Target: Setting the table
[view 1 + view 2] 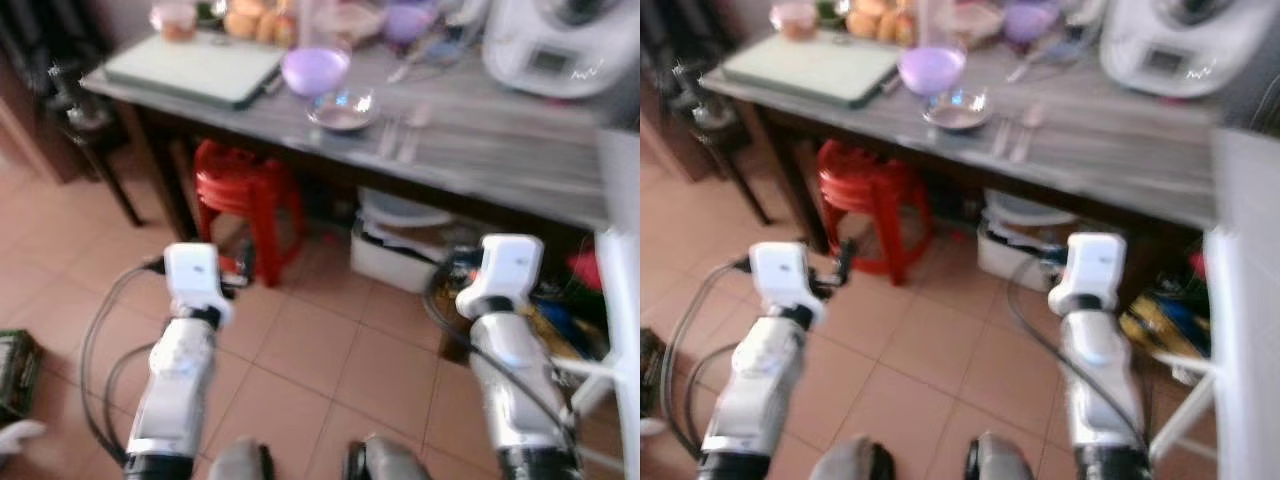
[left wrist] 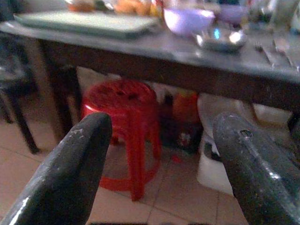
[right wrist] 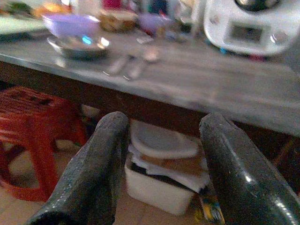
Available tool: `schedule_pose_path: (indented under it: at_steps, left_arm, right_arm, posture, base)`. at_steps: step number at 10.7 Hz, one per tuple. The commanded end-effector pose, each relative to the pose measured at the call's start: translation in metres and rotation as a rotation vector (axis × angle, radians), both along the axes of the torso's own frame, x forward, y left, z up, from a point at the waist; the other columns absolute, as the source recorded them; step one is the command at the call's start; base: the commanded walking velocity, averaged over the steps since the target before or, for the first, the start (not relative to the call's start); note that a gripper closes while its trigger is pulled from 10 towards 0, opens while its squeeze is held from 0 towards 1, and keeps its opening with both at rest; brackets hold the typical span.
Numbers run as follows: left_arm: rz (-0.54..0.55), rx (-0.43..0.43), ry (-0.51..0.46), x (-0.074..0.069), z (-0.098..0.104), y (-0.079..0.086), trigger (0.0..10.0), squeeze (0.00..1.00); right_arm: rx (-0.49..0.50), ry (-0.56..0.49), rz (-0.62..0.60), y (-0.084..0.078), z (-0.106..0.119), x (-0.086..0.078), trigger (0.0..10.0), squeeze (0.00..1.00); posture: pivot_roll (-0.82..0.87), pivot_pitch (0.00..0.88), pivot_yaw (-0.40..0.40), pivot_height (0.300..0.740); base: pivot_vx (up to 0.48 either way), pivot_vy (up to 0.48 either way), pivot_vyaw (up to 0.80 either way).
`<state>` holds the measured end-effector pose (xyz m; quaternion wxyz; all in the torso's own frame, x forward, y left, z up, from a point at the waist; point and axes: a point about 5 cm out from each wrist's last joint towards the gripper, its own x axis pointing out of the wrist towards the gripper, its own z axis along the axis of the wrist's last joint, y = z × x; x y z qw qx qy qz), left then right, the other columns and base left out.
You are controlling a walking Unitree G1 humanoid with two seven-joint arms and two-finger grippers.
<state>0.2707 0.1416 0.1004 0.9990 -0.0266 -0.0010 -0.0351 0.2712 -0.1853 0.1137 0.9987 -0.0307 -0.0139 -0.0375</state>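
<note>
A grey table (image 1: 500, 150) stands ahead of me. Near its front edge sit a purple bowl (image 1: 316, 68), a shallow metal dish (image 1: 343, 108), and a fork and spoon (image 1: 400, 135) lying side by side. Both arms are held out low over the tiled floor, short of the table. My left gripper (image 2: 161, 124) is open and holds nothing; it points at the red stool (image 2: 122, 98) under the table. My right gripper (image 3: 165, 121) is open too, facing the table edge below the cutlery (image 3: 126, 65), with nothing between its fingers.
A pale green board (image 1: 195, 65) lies at the left; tan-brown food and another purple bowl (image 1: 408, 20) crowd the back. A white kitchen machine (image 1: 560, 45) stands at the right. Under the table lies a white box (image 1: 400, 250) with a lid. A dark chair (image 1: 85, 130) stands left.
</note>
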Motion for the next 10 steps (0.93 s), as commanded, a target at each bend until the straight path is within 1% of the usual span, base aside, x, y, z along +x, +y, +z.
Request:
schedule_pose_path:
  at_steps: [1,2,3,5,7,10]
  left_arm:
    - [-0.017,-0.003,0.013,-0.004,-0.004,-0.001,10.0,0.0]
    - [-0.068,-0.03,0.012,-0.01,-0.005,-0.006,10.0,0.0]
    - [-0.096,-0.029,0.017,-0.012,-0.007,-0.009,10.0,0.0]
    - [-0.116,-0.056,0.002,-0.013,-0.004,-0.011,10.0,0.0]
    - [-0.136,-0.068,0.002,-0.014,-0.004,-0.013,10.0,0.0]
    - [-0.146,-0.076,-0.002,-0.012,-0.003,-0.014,10.0,0.0]
  right_arm:
    - [0.027,-0.043,0.025,0.003,0.01,0.002,10.0,0.0]
    - [0.015,-0.058,0.049,0.006,0.015,0.001,10.0,0.0]
    - [0.018,-0.033,0.041,0.007,0.011,0.002,10.0,0.0]
    - [0.014,-0.04,0.05,0.009,0.014,0.002,10.0,0.0]
    - [0.001,-0.058,0.06,0.009,0.019,0.007,10.0,0.0]
    - [-0.001,-0.063,0.06,0.008,0.021,0.009,10.0,0.0]
  posture:
    - [-0.08,0.037,0.02,0.74]
    - [-0.08,0.055,0.02,0.74]
    - [-0.08,0.063,0.021,0.74]
    - [-0.08,0.064,0.023,0.74]
    - [-0.09,0.065,0.029,0.74]
    - [-0.09,0.064,0.03,0.74]
  base:
    - [0.0,0.0,0.0]
    - [0.0,0.0,0.0]
    - [0.0,0.0,-0.8]
    - [0.0,0.0,-0.8]
    - [0.0,-0.249,-0.8]
    - [0.0,-0.272,0.0]
